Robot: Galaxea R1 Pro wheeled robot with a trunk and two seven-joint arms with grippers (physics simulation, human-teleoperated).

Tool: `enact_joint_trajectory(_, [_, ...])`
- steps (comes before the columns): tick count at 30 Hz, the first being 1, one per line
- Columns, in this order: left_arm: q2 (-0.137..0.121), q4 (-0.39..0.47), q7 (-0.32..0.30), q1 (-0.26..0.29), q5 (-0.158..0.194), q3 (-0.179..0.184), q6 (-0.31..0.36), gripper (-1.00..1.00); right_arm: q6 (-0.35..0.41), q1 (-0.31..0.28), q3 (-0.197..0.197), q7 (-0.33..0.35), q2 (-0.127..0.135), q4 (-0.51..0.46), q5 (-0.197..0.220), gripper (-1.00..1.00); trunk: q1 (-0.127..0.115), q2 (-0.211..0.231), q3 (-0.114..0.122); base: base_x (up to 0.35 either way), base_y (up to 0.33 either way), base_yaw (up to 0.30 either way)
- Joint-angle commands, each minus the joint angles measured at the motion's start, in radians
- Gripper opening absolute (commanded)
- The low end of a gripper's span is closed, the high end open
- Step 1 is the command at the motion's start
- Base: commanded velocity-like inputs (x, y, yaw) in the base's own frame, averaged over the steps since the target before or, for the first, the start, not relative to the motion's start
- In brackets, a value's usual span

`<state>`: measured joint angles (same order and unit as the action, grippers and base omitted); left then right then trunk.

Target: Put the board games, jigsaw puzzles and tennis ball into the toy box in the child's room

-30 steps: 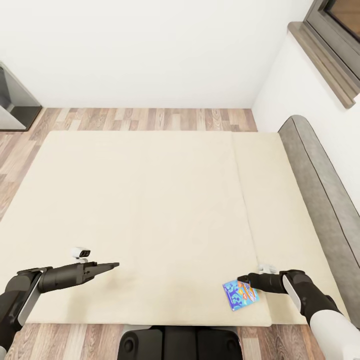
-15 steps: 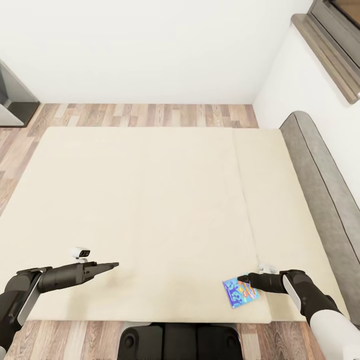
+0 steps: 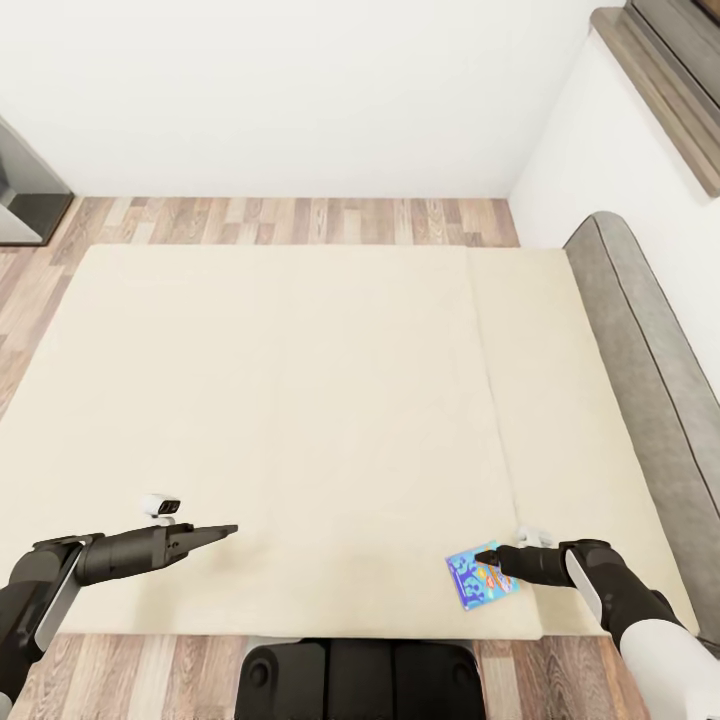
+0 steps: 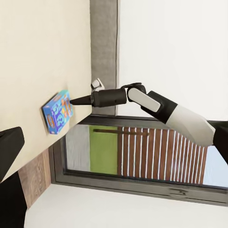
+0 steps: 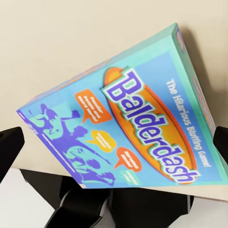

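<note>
at the far left of the head view a dark grey glossy piece of furniture [image 3: 25,195] is standing on the light wood-plank floor [image 3: 300,220] against the white wall [image 3: 300,90]. nearer, the left black two-fingered hand [image 3: 228,530] is hovering over the near left part of the large low bed with a plain cream mattress in two sections [image 3: 300,400], its fingers spread wide apart with nothing between them, so it is standing open and empty. the mattress is stretching across the middle of the view, with a seam [image 3: 490,400] splitting the wide section from the narrower one to the right. near the front edge of the bed, just left of that seam, the flat rectangular blue board game box with orange marks [image 3: 481,577] is lying tilted at the mattress edge, and the right black hand [image 3: 490,556] is pointing at its upper right corner, the tip touching or just above it. in the right wrist view the blue box [image 5: 123,128] is sitting between two dark fingertips [image 5: 9,147] spread wide at either side, so this hand is standing released, not gripping the box. in the left wrist view the right hand [image 4: 73,100] is reaching to the same box [image 4: 57,111] on the cream mattress. at the far right a grey padded headboard [image 3: 650,380] is running along the bed beside the wall, and above it a dark-framed window with a wooden sill [image 3: 670,80] is showing.
</note>
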<state>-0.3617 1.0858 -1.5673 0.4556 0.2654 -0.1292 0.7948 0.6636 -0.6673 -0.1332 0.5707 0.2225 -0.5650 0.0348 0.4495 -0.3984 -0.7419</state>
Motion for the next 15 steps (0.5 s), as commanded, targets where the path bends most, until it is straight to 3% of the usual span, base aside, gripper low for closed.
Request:
enact_joint_trajectory(1, [0.000,0.000,-0.004,0.000,0.000,0.000,0.011,1.00,0.008,-0.001,-0.003,0.001,0.000,-0.001,0.004,1.00,0.000,-0.002,-0.003,0.000,0.000,0.000])
enact_joint_trajectory(15, [0.000,0.000,-0.004,0.000,-0.001,0.000,0.011,1.00,0.008,-0.002,-0.003,0.001,0.001,-0.006,0.004,1.00,0.000,-0.002,-0.023,0.000,0.000,0.000])
